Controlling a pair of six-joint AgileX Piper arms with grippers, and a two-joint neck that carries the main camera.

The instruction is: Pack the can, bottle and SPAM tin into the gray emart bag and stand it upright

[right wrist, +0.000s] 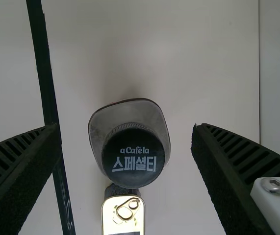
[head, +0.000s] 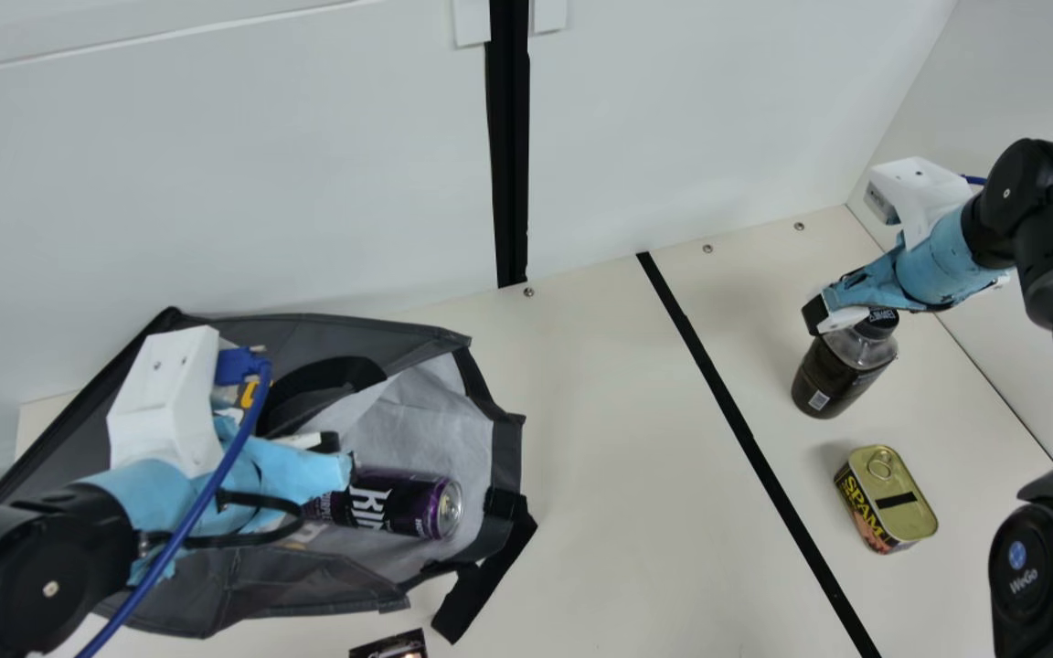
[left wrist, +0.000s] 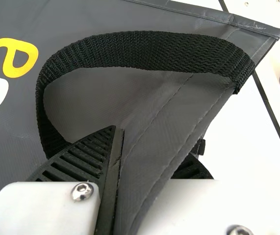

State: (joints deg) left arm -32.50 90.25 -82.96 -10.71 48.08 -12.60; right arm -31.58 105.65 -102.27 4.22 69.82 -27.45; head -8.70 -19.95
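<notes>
The can (head: 398, 503) lies on its side just within the mouth of the gray emart bag (head: 307, 589), on the pale lining, its top end toward the opening; I judge it packed, though it may want pushing deeper. The bag itself is laid down, mouth toward the middle of the bench (head: 600, 457), and my left claw (left wrist: 152, 142) is closed on the edge of its panel beside the black handle (left wrist: 144, 49), which I take to be keeping the mouth open. Across the black strip (head: 732, 411), the bottle (head: 842, 375) stands upright on the bench, and my right claw (right wrist: 126, 126) is open around it, one finger to each side of the cap (right wrist: 133, 161) and touching neither. The SPAM tin (head: 892, 498) sits near the bottle, untouched. So one of three is in; the bottle, the tin and the standing-up are left. My left arm (head: 188, 493) covers much of the bag and the can's far end in the main view, so I can't tell how deep the bag runs or what lies further inside. My left claw's other finger is mostly behind the fabric. A dark printed thing (head: 391, 645) is cut off by the main view's lower edge, and I can't say what it is.
</notes>
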